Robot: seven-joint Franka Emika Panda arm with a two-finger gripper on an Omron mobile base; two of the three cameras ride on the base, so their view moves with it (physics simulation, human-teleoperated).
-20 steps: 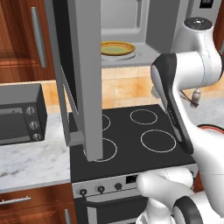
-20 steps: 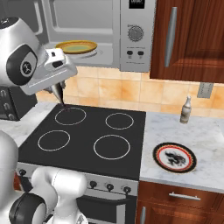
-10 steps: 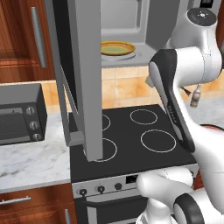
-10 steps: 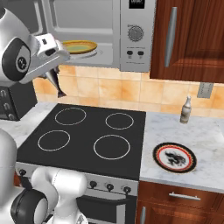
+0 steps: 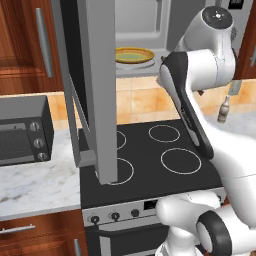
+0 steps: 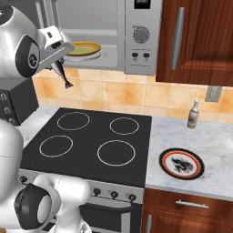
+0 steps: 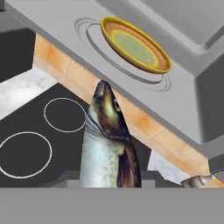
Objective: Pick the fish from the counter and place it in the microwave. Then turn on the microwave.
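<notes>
The robot's gripper is clenched on the fish, which hangs tail-down in the air above the black stovetop, at about 10 o'clock in the right base view and just below the open mouth of the microwave. From the hand camera, the fish rises from the bottom centre with its head pointing toward 12 o'clock, silvery along one flank and dark brown along the other; its snout stops short of the microwave floor, which runs diagonally across the top of that picture. A yellow-green dish with a brown rim sits on the turntable inside the oven, at 1 o'clock from the fish's head and well apart from it. In the left base view the microwave door is swung wide open and stands edge-on as a tall grey slab left of centre, with the same dish visible in the cavity behind it at 12 o'clock. The control strip with its dial lies at the right end of the oven. On the white marble counter to the right of the stove, a red-rimmed plate with dark markings rests at 4 o'clock, and a small bottle stands near the tiled wall at 3 o'clock. A dark toaster oven sits on the counter left of the stove, at 9 o'clock in the left base view.
</notes>
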